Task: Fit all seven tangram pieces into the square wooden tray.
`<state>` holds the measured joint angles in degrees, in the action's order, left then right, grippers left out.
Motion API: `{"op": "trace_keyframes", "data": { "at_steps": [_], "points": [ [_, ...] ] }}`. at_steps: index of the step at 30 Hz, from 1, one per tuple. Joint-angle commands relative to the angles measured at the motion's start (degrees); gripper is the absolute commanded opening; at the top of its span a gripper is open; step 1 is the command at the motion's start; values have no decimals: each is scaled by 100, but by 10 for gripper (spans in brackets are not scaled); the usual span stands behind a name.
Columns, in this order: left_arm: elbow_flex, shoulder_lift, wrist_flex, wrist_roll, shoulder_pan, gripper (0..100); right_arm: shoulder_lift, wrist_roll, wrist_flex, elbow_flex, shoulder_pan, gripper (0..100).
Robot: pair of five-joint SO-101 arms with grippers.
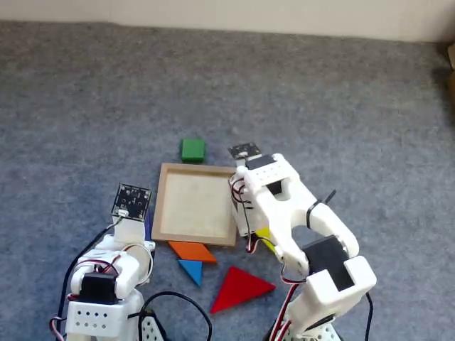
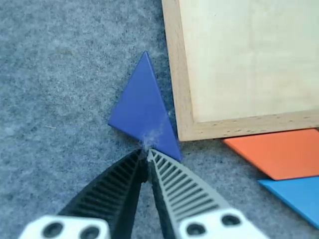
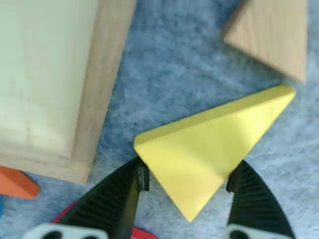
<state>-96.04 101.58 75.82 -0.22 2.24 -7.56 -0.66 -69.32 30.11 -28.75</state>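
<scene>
Soft, even overhead light. Faint shadows under my arms (image 1: pixel 298 220) on the carpet (image 1: pixel 341 92). Pale tray (image 2: pixel 172 74) wood very bright, near glare. Mild sheen across yellow triangle (image 3: pixel 209 144).

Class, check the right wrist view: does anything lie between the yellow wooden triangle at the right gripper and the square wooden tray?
Nothing visible: only bare grey carpet separates the yellow wooden triangle from the rim of the square wooden tray.

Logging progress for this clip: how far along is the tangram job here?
Done: nothing; the tray is empty. In hand: right gripper is opening around the yellow triangle; left gripper is shut at the dark blue triangle's edge. Left: all seven placements.
</scene>
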Motion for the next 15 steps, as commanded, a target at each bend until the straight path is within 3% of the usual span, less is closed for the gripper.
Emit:
{"op": "trace_keyframes", "data": {
  "at_steps": [1,9,15],
  "points": [
    [-119,233,18,-26,-40,5,365,35,-75,-13,-66,221],
    [-119,233,18,-26,-40,5,558,-378,-198,-48,-92,378],
    [-119,233,18,-26,-40,5,549,-466,-40,-101,-374,383]
  ]
}}
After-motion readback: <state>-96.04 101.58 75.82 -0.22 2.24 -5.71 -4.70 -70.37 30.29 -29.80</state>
